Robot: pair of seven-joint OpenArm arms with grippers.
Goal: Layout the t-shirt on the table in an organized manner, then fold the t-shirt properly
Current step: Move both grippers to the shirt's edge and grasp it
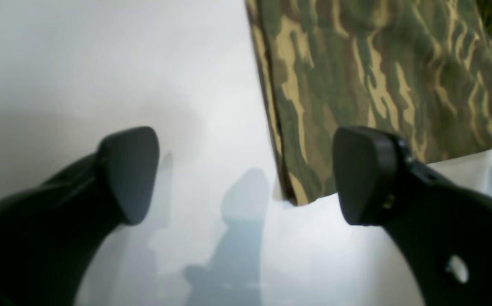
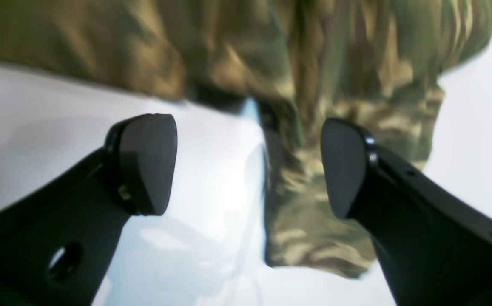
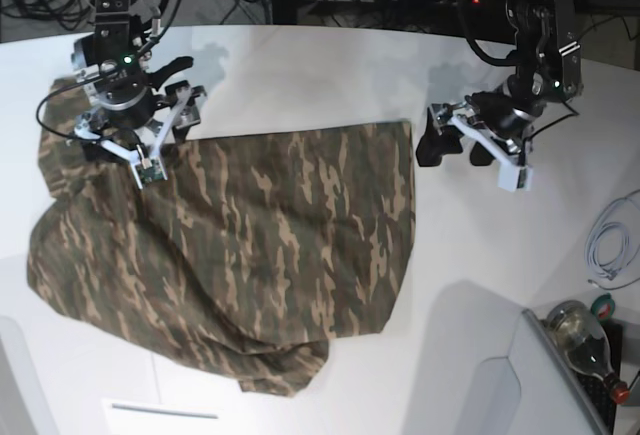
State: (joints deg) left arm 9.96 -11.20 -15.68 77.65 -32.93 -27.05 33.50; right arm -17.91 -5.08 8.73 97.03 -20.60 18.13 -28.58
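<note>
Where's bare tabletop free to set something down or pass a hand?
Bare table along the far edge between the right gripper and left gripper, and a patch between the t-shirt's hem and the white cable. Crowded: the shirt covers the middle; a bottle sits at that near corner.

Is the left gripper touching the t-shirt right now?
Apart. The left wrist view shows the left gripper open, nothing between its fingers, the t-shirt edge lying on the table beyond them.

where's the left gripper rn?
Base view, right side: the left gripper hangs open over bare table, just off the t-shirt's upper-right corner, holding nothing.
</note>
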